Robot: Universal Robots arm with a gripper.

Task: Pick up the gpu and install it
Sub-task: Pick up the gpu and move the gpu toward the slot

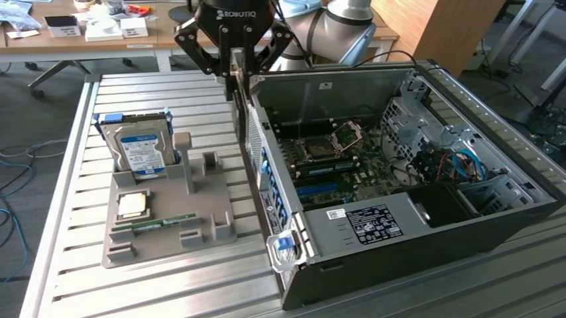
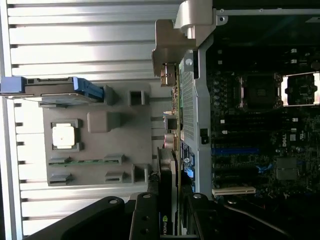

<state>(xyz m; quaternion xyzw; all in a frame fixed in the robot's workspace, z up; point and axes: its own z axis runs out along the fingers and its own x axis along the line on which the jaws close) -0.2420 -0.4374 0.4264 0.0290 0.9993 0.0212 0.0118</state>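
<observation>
My gripper hangs high over the slatted table, shut on the gpu, which it holds edge-on and upright. In the wrist view the gpu runs away from the gripper as a thin card with a black cooler, a green edge and a silver end bracket at its far end. The card sits right beside the side wall of the open computer case, on the side of the grey holder. The motherboard lies exposed inside the case.
A grey holder tray stands at the exterior view's left, carrying an upright hard drive, a square chip and a narrow RAM strip. The case's blue latch sticks out at its front corner. Desks stand behind the table.
</observation>
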